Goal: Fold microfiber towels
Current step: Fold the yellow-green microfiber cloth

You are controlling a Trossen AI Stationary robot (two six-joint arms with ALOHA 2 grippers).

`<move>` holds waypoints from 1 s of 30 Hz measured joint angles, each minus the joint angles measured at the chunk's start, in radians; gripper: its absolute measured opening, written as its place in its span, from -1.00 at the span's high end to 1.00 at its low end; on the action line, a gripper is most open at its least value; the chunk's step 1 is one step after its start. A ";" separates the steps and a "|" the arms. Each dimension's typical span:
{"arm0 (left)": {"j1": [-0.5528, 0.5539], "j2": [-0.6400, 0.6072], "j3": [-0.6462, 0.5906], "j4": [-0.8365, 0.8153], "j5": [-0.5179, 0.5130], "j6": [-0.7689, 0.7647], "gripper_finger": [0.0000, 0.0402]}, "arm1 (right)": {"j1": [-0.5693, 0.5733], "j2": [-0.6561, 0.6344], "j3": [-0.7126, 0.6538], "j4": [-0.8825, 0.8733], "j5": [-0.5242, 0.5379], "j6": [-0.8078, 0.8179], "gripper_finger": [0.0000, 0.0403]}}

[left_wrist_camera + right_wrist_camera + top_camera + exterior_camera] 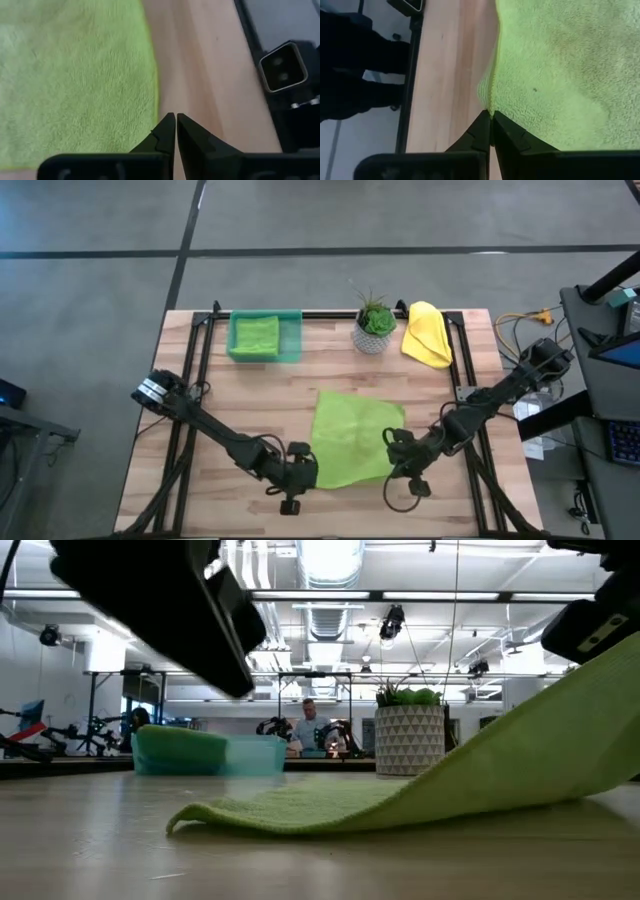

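On the wooden table (240,395) a lime green towel (355,435) lies spread near the front, soft and limp, best taken by its corners: the right gripper (491,120) is pinched on its edge, the left gripper (175,122) closed just beside it, seemingly empty.

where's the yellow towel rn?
In the high view, the yellow towel lies bunched at the table's far right corner, just right of the potted plant, untouched by either arm.
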 joint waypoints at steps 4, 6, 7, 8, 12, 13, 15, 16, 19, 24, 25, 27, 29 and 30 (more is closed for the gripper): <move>0.005 0.025 0.001 0.070 0.021 0.029 0.98 | -0.004 0.000 0.000 0.002 -0.008 0.010 0.95; 0.005 0.033 0.001 0.095 0.021 0.063 0.95 | -0.004 0.000 0.000 0.003 -0.008 0.010 0.95; 0.006 0.038 0.001 0.097 0.020 0.079 0.91 | -0.005 0.000 0.000 0.002 -0.010 0.011 0.95; 0.008 0.043 0.001 0.094 0.017 0.090 0.87 | -0.005 0.000 0.000 0.003 -0.018 0.013 0.95; 0.017 0.071 0.001 0.089 0.015 0.111 0.60 | -0.004 0.000 -0.001 0.003 -0.034 0.025 0.95; 0.018 0.080 0.001 0.084 0.015 0.111 0.53 | -0.004 0.000 -0.002 0.003 -0.038 0.029 0.95; 0.020 0.099 0.001 0.067 0.016 0.110 0.39 | -0.004 0.000 -0.003 0.001 -0.046 0.036 0.95; 0.021 0.105 0.001 0.055 0.016 0.108 0.32 | -0.004 0.000 -0.003 0.003 -0.048 0.040 0.95; 0.024 0.126 0.001 0.034 0.017 0.103 0.20 | -0.004 0.000 -0.003 0.003 -0.055 0.051 0.95; 0.026 0.142 0.009 -0.016 0.010 0.083 0.27 | -0.004 0.000 -0.003 0.003 -0.056 0.063 0.95; 0.025 0.142 0.009 -0.036 0.005 0.077 0.33 | -0.004 0.000 -0.003 0.003 -0.056 0.065 0.95; 0.025 0.143 0.010 -0.068 0.000 0.063 0.51 | -0.004 -0.001 -0.003 0.004 -0.056 0.071 0.95; 0.024 0.135 0.014 -0.108 -0.001 0.054 0.75 | -0.004 -0.004 -0.003 0.004 -0.056 0.071 0.95; 0.023 0.130 0.017 -0.132 -0.002 0.054 0.87 | -0.004 -0.004 -0.003 0.005 -0.055 0.074 0.95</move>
